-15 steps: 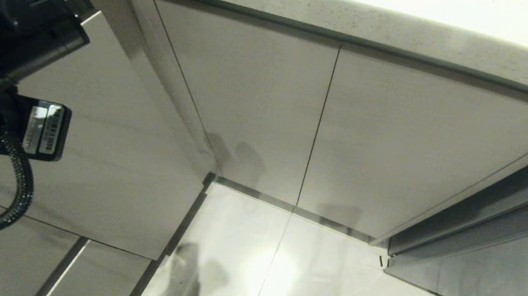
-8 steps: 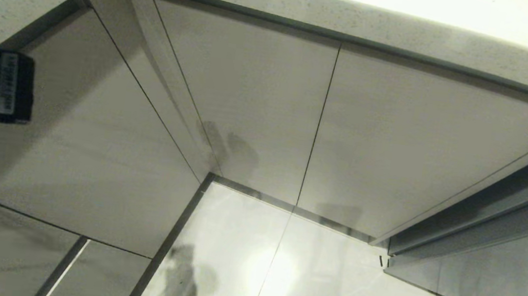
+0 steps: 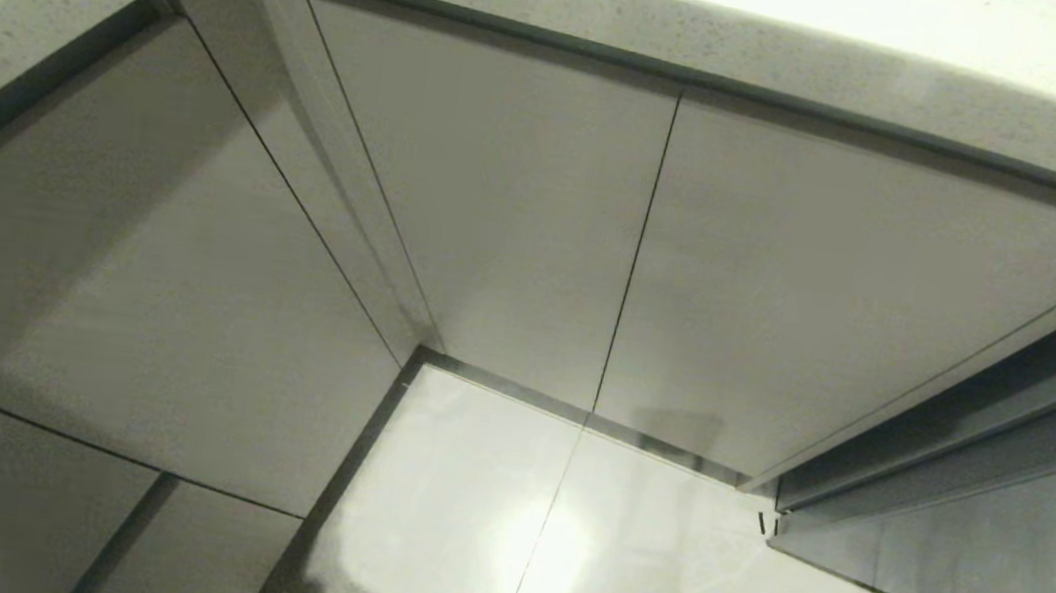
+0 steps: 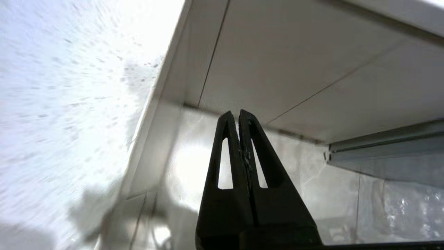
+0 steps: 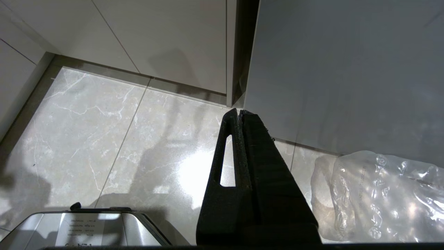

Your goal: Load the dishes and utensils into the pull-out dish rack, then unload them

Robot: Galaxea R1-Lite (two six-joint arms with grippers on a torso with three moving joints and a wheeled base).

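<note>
The head view takes in mainly the speckled worktop edge, the flat pale-grey cabinet fronts below it and the glossy floor; no dishes, utensils or wire rack show in any view, so the pull-out dish rack is judged to be shut away behind one of these panels — the left one. Neither arm appears in the head view. The left hand shows in its own wrist view, clenched on nothing, its tips pressed together and aimed toward the corner where the cabinet fronts meet the floor, with the worktop's pale surface blurred close beside it. The right hand is likewise clenched and empty, pointing down at the floor near a crinkled plastic bag. The step in hand looks like drawing the left hand up and away, the rack having just been pushed shut. To do it well, the left hand should keep its fingers closed and simply withdraw clear of the shut front.
</note>
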